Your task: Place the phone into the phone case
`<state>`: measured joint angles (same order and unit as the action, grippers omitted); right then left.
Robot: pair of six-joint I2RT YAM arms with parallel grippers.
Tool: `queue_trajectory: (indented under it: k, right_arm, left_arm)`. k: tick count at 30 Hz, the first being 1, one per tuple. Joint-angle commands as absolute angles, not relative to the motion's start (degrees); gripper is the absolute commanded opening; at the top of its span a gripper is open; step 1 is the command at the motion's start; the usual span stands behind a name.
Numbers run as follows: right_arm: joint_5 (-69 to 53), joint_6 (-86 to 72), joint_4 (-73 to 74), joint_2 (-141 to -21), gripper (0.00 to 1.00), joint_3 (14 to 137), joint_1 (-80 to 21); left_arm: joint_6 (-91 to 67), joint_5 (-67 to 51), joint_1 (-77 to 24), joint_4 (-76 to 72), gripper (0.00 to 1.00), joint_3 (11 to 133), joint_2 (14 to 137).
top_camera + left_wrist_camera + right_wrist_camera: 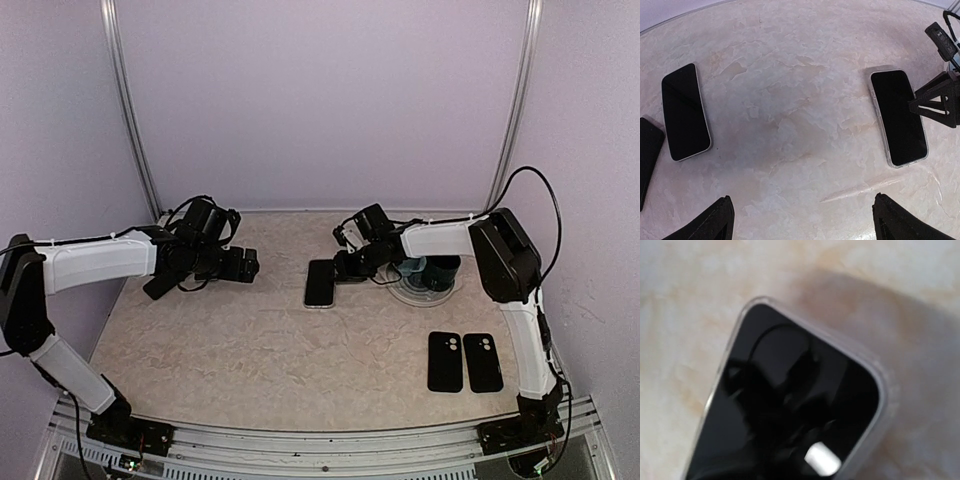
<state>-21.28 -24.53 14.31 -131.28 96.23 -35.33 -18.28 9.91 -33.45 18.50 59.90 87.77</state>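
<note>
A black-screened phone [320, 283] lies flat mid-table inside a clear phone case; it also shows in the left wrist view [900, 117] and fills the right wrist view [790, 410]. My right gripper [342, 268] is low at the phone's right edge, and its black fingers [935, 102] are at that edge, partly open with nothing in them. My left gripper [243, 265] hovers over bare table left of the phone. It is open and empty, with a finger in each lower corner of its wrist view [807, 225].
Two black phone-shaped items [445, 360] [484, 362] lie side by side at the front right; two others show at the left of the left wrist view [685, 112] [647, 150]. A clear round dish holding a teal object [428, 275] stands to the right of the right gripper.
</note>
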Motion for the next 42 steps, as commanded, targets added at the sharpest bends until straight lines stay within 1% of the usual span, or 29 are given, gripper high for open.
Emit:
queue_trajectory:
  k: [1,4,6,7,11,15,16,17,18,19,24,31,42]
  right_arm:
    - [-17.92,-21.97,18.29,-131.21,0.32,97.31,-36.10]
    - [-17.45,-22.01,17.93,-129.95,0.34,96.08,-36.12]
    - [-16.42,-21.39,18.18,-128.61,0.38,95.36,-36.12]
    - [-15.85,-20.90,18.94,-128.06,0.40,95.68,-36.12]
    - [-13.13,-17.33,22.91,-125.59,0.44,98.94,-36.80]
    - [-11.52,-14.81,24.77,-121.81,0.58,98.24,-37.90]
    - [-11.34,-14.28,24.78,-120.60,0.63,97.29,-38.10]
    - [-11.14,-14.01,24.60,-119.39,0.78,96.25,-38.28]
    - [-11.10,-13.72,24.45,-118.07,0.97,95.12,-38.40]
    - [-10.77,-13.32,24.41,-116.86,0.99,94.14,-38.56]
    - [-8.62,-11.80,24.66,-111.09,0.99,90.52,-39.72]
    - [-7.80,-11.13,22.41,-105.46,0.99,83.56,-40.38]
    - [-8.43,-11.25,22.02,-105.68,0.99,81.37,-40.80]
  left_arm:
    - [-18.99,10.81,-33.13,18.72,0.95,60.28,87.93]
    - [-18.94,11.17,-33.09,19.03,0.96,60.36,88.52]
    - [-19.26,12.15,-32.86,19.59,0.97,61.13,89.55]
    - [-19.44,12.66,-32.67,20.21,0.99,62.19,90.89]
    - [-19.91,16.45,-31.49,24.32,0.99,68.74,96.86]
    - [-21.28,18.84,-28.10,28.55,0.99,76.35,104.00]
    - [-21.43,19.76,-27.18,28.82,0.99,77.67,105.68]
    - [-21.44,20.64,-25.97,28.74,0.99,78.93,106.71]
    - [-21.51,21.14,-25.05,28.62,0.99,80.07,108.10]
    - [-21.73,21.13,-24.06,28.64,0.99,81.59,108.89]
    - [-23.14,19.18,-19.89,30.76,0.99,86.66,114.77]
    - [-24.45,17.57,-16.82,31.28,0.99,87.99,120.17]
    - [-24.02,17.32,-15.25,30.66,0.99,86.75,123.61]
